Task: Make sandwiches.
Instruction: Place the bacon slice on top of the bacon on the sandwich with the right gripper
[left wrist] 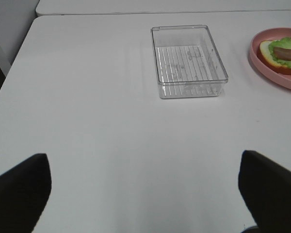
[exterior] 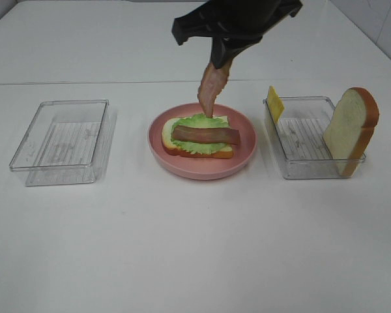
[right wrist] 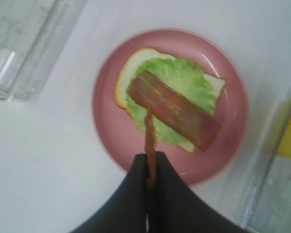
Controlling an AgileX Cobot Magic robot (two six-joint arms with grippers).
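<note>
Sandwich (exterior: pixel 199 138) lies left-right | right pincer (exterior: pixel 220 64) grips dangling bacon strip (exterior: pixel 210 91) | left pincer (left wrist: pixel 145 194) spread

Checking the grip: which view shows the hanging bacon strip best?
Exterior high: the hanging bacon strip dangles full-length from the right gripper. Right wrist shows it edge-on between shut jaws; left wrist lacks it.

Bright even light, blurry right-wrist view
</note>
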